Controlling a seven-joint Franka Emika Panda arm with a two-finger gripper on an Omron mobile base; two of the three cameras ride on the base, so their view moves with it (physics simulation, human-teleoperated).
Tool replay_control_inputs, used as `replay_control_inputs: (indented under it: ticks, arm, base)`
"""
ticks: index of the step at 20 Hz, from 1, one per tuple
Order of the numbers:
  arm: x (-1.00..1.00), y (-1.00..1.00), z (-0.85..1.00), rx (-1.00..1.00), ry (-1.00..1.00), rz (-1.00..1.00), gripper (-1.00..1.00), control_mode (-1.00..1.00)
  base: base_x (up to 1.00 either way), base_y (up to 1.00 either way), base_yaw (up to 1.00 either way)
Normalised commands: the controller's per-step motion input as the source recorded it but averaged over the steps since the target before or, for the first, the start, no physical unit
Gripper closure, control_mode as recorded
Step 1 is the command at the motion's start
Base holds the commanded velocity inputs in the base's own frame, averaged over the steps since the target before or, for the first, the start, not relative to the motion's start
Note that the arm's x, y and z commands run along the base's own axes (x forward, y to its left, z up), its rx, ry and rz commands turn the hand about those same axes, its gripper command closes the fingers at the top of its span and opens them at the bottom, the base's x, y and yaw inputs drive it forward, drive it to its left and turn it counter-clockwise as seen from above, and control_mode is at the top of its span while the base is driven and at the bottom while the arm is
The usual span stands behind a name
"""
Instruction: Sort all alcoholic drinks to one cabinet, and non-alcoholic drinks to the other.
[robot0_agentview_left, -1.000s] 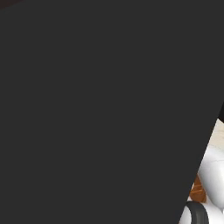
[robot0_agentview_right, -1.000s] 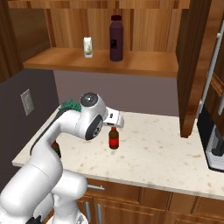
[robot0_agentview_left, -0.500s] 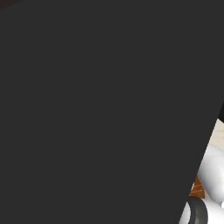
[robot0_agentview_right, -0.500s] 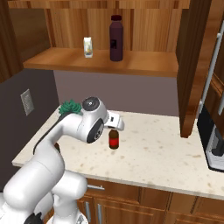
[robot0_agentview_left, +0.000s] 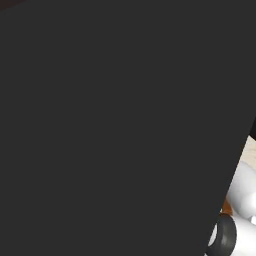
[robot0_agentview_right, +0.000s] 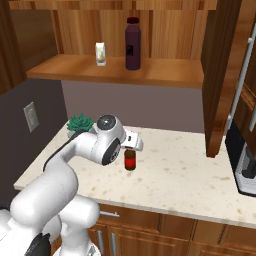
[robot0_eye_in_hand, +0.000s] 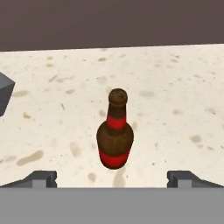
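Observation:
A small brown beer bottle (robot0_eye_in_hand: 115, 139) with a red label stands upright on the speckled counter (robot0_eye_in_hand: 175, 87), straight ahead in the hand view. My gripper (robot0_eye_in_hand: 113, 179) is open, one dark fingertip (robot0_eye_in_hand: 41, 178) on each side of the bottle and short of it, holding nothing. From the right base view my gripper (robot0_agentview_right: 132, 147) hangs just above the same bottle (robot0_agentview_right: 130, 161). On the open cabinet's shelf (robot0_agentview_right: 165, 75) stand a small white carton (robot0_agentview_right: 101, 53) and a tall dark purple bottle (robot0_agentview_right: 132, 43).
An open wooden cabinet door (robot0_agentview_right: 220, 75) hangs at the right, with a dark coffee machine (robot0_agentview_right: 245, 160) below it. A green plant (robot0_agentview_right: 80, 122) sits behind my arm at the wall. A dark panel (robot0_agentview_left: 115, 125) blocks the left base view. A grey corner (robot0_eye_in_hand: 4, 94) shows at the left.
My hand has come down and closer over the beer bottle, so its neck is now hidden behind the hand in the right base view. The jaws have stayed open.

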Motion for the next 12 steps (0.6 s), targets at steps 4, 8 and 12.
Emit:
replay_control_inputs:
  ticks: [4,8,12]
  arm:
    - [0.16,-0.02,-0.18,0.0,0.0,0.0,-1.0,-1.0]
    - [0.15,-0.02,-0.18,0.0,0.0,0.0,-1.0,-1.0]
    - [0.14,0.0,-0.19,0.0,0.0,0.0,-1.0,-1.0]
  base:
    - [0.0,0.0,0.0]
    - [0.0,0.0,0.0]
    - [0.0,0.0,0.0]
